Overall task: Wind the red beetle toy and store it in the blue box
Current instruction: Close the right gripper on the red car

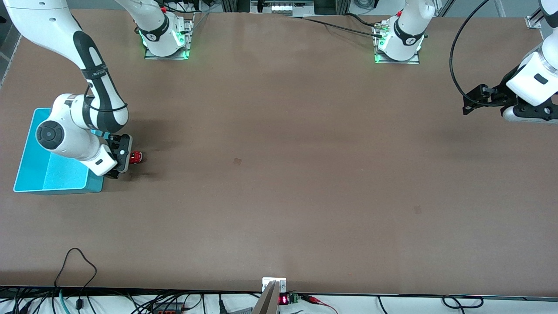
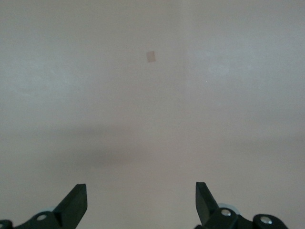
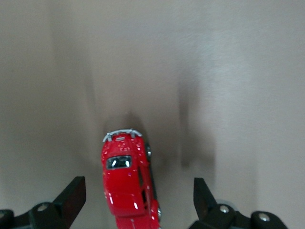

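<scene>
Nearest the front camera we find the blue box (image 1: 52,174) at the right arm's end of the tabletop (image 1: 279,174); just beside it the red beetle toy (image 1: 136,157) sits on its wheels, between the spread fingers of our right gripper (image 3: 138,202), which grips nothing. Farther off, our left gripper (image 2: 141,202) waits released over bare tabletop at the left arm's end.

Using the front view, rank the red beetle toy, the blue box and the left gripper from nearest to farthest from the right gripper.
1. The red beetle toy, on the table between the open fingers of the right gripper.
2. The blue box, beside it at the right arm's end.
3. The left gripper, open, waiting over the left arm's end.
</scene>
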Tool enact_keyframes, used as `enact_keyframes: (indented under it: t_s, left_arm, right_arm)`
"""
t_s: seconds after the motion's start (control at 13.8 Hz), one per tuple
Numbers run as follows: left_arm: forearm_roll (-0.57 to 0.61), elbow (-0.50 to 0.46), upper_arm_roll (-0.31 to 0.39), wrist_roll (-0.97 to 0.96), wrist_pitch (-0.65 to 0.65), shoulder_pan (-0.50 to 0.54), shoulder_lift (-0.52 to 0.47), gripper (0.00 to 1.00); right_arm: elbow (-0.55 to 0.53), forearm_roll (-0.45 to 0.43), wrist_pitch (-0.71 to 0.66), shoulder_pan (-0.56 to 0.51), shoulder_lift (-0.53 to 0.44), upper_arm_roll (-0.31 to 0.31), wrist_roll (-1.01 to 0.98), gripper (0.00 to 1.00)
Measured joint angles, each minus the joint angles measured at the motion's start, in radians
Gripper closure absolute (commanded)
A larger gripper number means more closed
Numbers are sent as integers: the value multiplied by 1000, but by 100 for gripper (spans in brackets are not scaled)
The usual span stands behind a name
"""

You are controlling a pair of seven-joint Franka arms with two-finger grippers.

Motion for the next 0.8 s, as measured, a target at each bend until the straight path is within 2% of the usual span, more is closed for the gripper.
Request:
enact_keyframes:
  t_s: [0.15,0.22,0.29,0.36,0.44,0.51,0.65,0.8]
  left_arm:
    - [0,0,0,2,-11,0,0,0]
    - [0,0,0,2,-13,0,1,0]
    - [0,0,0,3,-15,0,1,0]
    - [0,0,0,3,-17,1,1,0]
    - [0,0,0,3,-17,1,1,0]
    - [0,0,0,3,-17,1,1,0]
    - [0,0,0,3,-17,1,1,0]
    - [0,0,0,4,-17,1,1,0]
  right_arm:
    - [-37,0,58,-2,0,0,-37,0]
    - [-52,0,82,-3,1,0,-43,7]
    - [-61,-1,92,-3,2,0,-47,27]
    - [-64,-1,96,-3,4,0,-48,34]
    - [-64,-2,100,-3,8,0,-49,45]
    - [-64,-3,106,-3,10,1,-51,65]
    - [-64,-3,114,-3,10,3,-52,73]
    - [-61,-2,115,-3,6,4,-51,73]
